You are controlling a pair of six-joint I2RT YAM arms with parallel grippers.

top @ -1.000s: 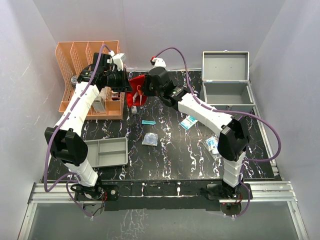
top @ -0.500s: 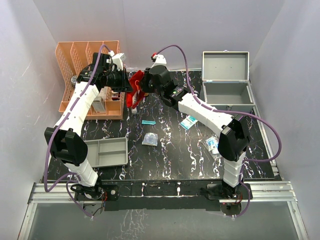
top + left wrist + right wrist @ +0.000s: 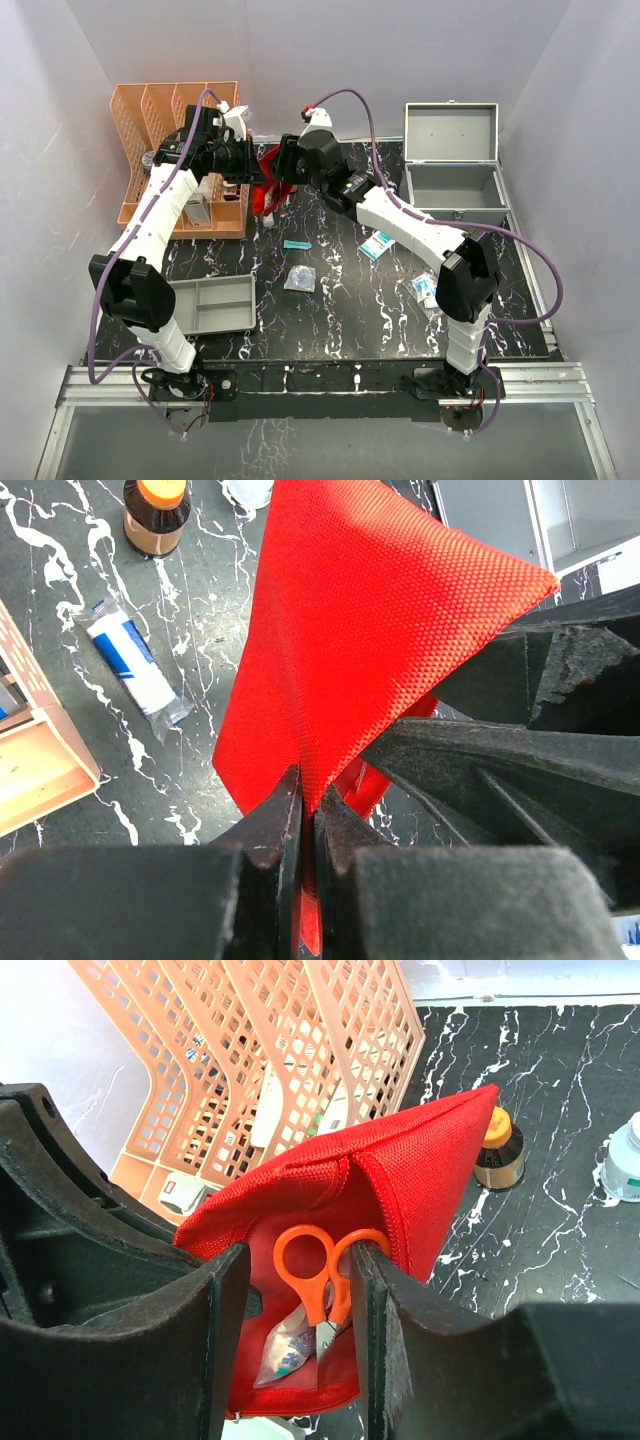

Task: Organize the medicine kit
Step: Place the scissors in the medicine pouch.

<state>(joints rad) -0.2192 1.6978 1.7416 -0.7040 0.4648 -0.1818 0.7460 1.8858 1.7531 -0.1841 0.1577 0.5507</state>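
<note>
Red pouch [image 3: 370, 630] held open for packing

Pouch is lifted off the worktop [image 3: 340, 300], its edge pinched in the closed left gripper [image 3: 305, 820]. The right gripper [image 3: 298, 1260] stands spread just before the unzipped mouth, apparently gripping nothing. Step, as judged: holding the pouch open for loading. Next needs a steady pinch while the right fetches an item. Long axis hangs below the left gripper; mouth faces the right. Orange scissors [image 3: 318, 1280] inside, handles mouthward.
</note>
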